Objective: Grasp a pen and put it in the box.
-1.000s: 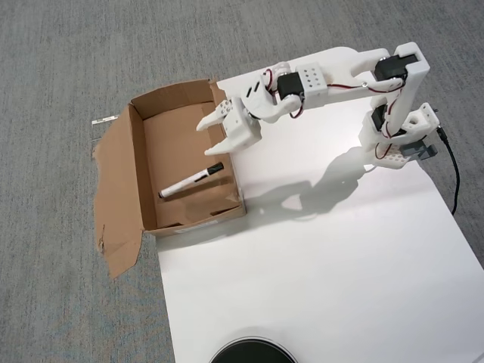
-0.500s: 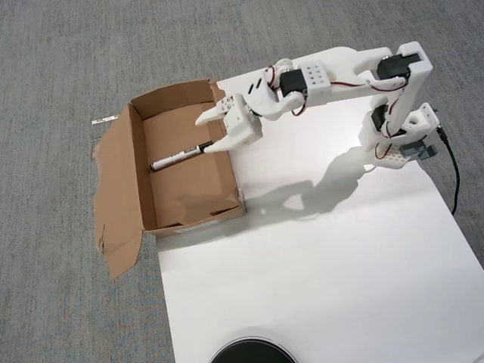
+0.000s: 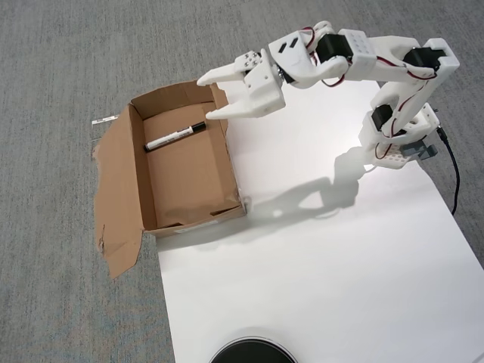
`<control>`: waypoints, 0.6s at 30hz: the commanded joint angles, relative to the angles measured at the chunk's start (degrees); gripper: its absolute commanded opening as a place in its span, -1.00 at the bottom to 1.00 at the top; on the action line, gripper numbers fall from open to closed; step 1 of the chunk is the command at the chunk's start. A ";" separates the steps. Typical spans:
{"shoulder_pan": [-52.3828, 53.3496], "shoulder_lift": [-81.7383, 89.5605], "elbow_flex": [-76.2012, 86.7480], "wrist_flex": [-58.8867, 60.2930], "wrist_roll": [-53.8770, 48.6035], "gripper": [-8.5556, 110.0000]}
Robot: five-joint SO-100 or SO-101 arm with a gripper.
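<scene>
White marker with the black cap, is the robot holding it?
No, the white marker with the black cap lies inside the brown cardboard box, away from the open fingers.

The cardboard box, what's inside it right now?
Inside the cardboard box lies one pen, flat on the floor near the far end, black cap toward the right wall. The rest of the floor looks bare; the strip under the near wall's torn flaps is hidden.

Grey carpet (image 3: 68, 302) carries the box (image 3: 121, 204) (flap spread flat) and a white sheet (image 3: 318, 287) beside it
</scene>
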 commanded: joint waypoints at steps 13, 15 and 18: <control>-0.04 31.46 25.88 -0.35 -0.31 -0.48; -0.04 35.24 29.05 -0.35 -0.31 -0.48; -0.04 41.40 34.67 -0.44 -0.31 -0.48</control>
